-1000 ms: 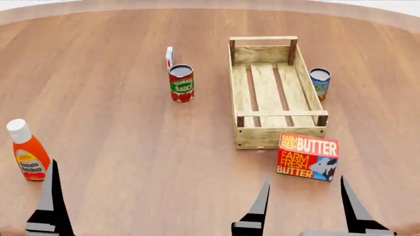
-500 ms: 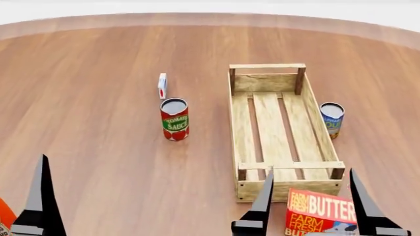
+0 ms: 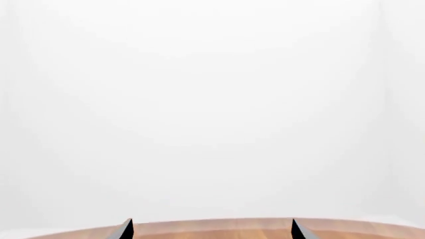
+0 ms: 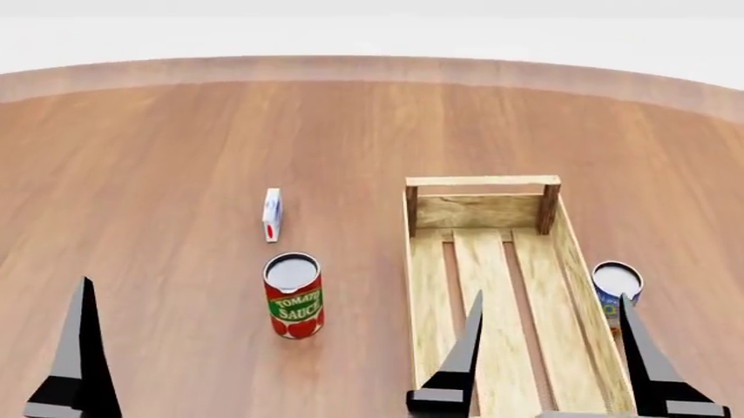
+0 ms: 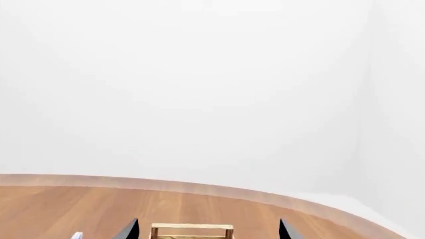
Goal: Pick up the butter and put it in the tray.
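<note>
The butter is out of view in every current frame. The tray (image 4: 483, 182), a long pale wooden crate with a slatted bottom, lies at the lower right of the head view, its near end cut off by the frame edge. Its far end also shows in the right wrist view (image 5: 191, 228). My right gripper (image 4: 549, 305) is open and empty, its two dark fingers standing in front of the tray; it also shows in the right wrist view (image 5: 207, 228). My left gripper (image 3: 212, 228) is open and empty over bare table. Only one of its fingers (image 4: 82, 348) shows in the head view.
A tomato sauce can (image 4: 294, 300) stands left of the tray. A small white-and-blue carton (image 4: 271, 214) stands behind the can, and also shows in the right wrist view (image 5: 77, 235). A blue can (image 4: 614, 287) stands by the tray's right side. The round wooden table's far edge (image 4: 372, 68) curves behind.
The head view has tilted upward: everything has slid down the picture. The butter and the ketchup bottle have dropped out of the bottom of the view. Both grippers stay open.
</note>
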Tool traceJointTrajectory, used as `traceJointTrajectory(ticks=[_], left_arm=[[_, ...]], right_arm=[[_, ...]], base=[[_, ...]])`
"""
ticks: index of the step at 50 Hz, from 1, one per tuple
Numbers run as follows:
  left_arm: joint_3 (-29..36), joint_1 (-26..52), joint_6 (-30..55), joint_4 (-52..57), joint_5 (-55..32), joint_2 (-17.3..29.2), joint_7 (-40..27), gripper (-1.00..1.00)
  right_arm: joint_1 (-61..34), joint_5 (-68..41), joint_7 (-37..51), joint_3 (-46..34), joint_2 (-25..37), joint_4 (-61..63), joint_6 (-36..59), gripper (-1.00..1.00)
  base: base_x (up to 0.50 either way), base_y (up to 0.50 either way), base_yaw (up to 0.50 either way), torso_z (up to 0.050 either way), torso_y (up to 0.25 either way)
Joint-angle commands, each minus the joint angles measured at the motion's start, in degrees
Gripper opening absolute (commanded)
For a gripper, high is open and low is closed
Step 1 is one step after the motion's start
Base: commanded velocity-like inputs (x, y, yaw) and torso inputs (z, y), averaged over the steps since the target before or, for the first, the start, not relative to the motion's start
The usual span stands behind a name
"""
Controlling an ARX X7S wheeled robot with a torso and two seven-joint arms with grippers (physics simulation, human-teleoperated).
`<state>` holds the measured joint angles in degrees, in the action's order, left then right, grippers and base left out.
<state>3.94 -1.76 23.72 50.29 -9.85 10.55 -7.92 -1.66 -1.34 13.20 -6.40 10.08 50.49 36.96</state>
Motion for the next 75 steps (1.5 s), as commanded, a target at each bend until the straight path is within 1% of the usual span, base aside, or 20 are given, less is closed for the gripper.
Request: traceJointTrajectory(ticks=[1, 8, 9, 11, 12, 13, 14, 17, 38, 47, 50, 53, 55, 58, 62, 63, 66, 70, 75], left_arm=[[0.7, -0.1, 0.0, 0.1, -0.4, 0.4, -0.5, 1.00], [1.0, -0.2, -0.2, 0.1, -0.6, 0.7, -0.8, 1.00], [1.0, -0.2, -0.2, 0.1, -0.6, 0.7, -0.8, 1.00], [1.1, -0.1, -0.1, 0.1, -0.7, 0.8, -0.9, 1.00], [1.2, -0.1, -0.2, 0.0, -0.7, 0.8, -0.9, 1.00], [1.3, -0.2, -0.2, 0.0, -0.7, 0.9, -1.0, 1.00], [1.5, -0.2, -0.3, -0.1, -0.6, 0.9, -1.0, 1.00], [1.5, -0.1, -0.1, 0.0, -0.8, 1.0, -1.1, 1.00], [1.4, -0.3, -0.4, 0.2, -1.8, 1.9, -2.0, 1.00], [0.2, -0.2, -0.3, 0.0, -3.0, 2.3, -2.4, 1.00], [0.5, -0.1, -0.3, 0.1, -3.1, 2.4, -2.4, 1.00], [1.1, -0.1, -0.8, -0.7, -2.8, 2.4, -2.3, 1.00], [1.2, -0.1, -0.6, -0.4, -2.9, 2.6, -2.4, 1.00], [1.4, -0.1, -0.7, -0.7, -2.9, 2.7, -2.4, 1.00], [1.5, 0.0, -0.3, -0.4, -3.2, 2.8, -2.6, 1.00], [1.4, 0.0, -0.4, -0.7, -3.4, 2.8, -2.6, 1.00], [1.9, 0.0, -0.4, -0.9, -3.3, 2.8, -2.7, 1.00], [2.0, 0.0, -0.4, -0.9, -3.3, 3.0, -2.8, 1.00], [2.0, 0.1, -0.2, -0.8, -3.5, 3.2, -3.1, 1.00]], right_arm=[[-0.1, -0.6, 0.4, -0.2, 0.2, 0.2, 0.3, 1.00], [-0.1, -2.3, 0.7, 1.3, -0.5, 0.0, 0.7, 1.00], [1.1, -3.4, -0.4, 1.5, -0.4, -0.2, -3.3, 1.00], [0.8, -3.9, 0.1, 1.9, -0.7, -0.5, -1.5, 1.00], [1.2, -5.0, -0.3, 2.6, -1.1, -1.0, -3.9, 1.00], [1.3, -6.2, -1.0, 2.9, -1.1, -1.0, -3.8, 1.00], [2.0, -7.7, -1.8, 3.6, -1.3, -1.1, -6.0, 1.00], [1.6, -7.2, -1.4, 3.0, -0.8, -0.7, -4.3, 1.00], [1.8, -8.3, -0.7, 2.8, 0.1, -1.3, -5.2, 1.00], [1.6, -8.0, 0.5, 2.5, 0.5, -1.2, -3.7, 1.00], [0.6, -5.0, 3.6, 2.0, 0.7, -1.4, 0.9, 1.00], [0.4, -4.2, 5.5, 3.0, 0.4, -2.0, 2.5, 1.00], [0.1, -1.0, 6.8, 0.7, 2.0, -1.4, 3.7, 1.00], [0.3, -1.9, 6.5, 1.1, 1.9, -0.1, 4.4, 1.00], [0.9, -2.8, 5.6, 1.3, 2.5, 0.7, 3.0, 1.00], [1.8, -3.6, 5.2, 1.9, 2.3, 0.3, 0.7, 1.00], [1.8, -3.1, 5.2, 1.2, 2.9, -0.4, 1.0, 1.00], [0.7, -1.4, 5.4, -1.3, 4.1, 0.0, 3.4, 1.00], [0.3, -1.8, 5.0, -2.0, 4.2, 0.4, 4.2, 1.00]], base=[[0.50, 0.00, 0.00, 0.000, 0.000], [0.43, 0.00, 0.00, 0.000, 0.001], [0.00, 0.00, 0.00, 0.000, 0.000], [0.00, 0.00, 0.00, 0.000, 0.000], [0.00, 0.00, 0.00, 0.000, 0.000], [0.00, 0.00, 0.00, 0.000, 0.000], [-0.07, -0.50, 0.00, 0.000, 0.000], [-0.07, -0.50, 0.00, 0.000, 0.000], [-0.07, -0.50, 0.00, 0.000, 0.000], [-0.05, -0.50, 0.00, 0.000, 0.000], [0.00, -0.50, 0.00, 0.000, 0.000], [0.00, -0.48, 0.00, 0.000, 0.000], [0.00, -0.03, 0.00, 0.000, 0.000], [0.00, 0.00, 0.00, 0.000, 0.000], [0.00, 0.00, 0.00, 0.000, 0.000], [0.00, 0.00, 0.00, 0.000, 0.000], [0.00, 0.00, 0.00, 0.000, 0.000], [0.00, 0.00, 0.46, 0.000, 0.000], [0.00, 0.00, 0.50, 0.000, 0.000]])
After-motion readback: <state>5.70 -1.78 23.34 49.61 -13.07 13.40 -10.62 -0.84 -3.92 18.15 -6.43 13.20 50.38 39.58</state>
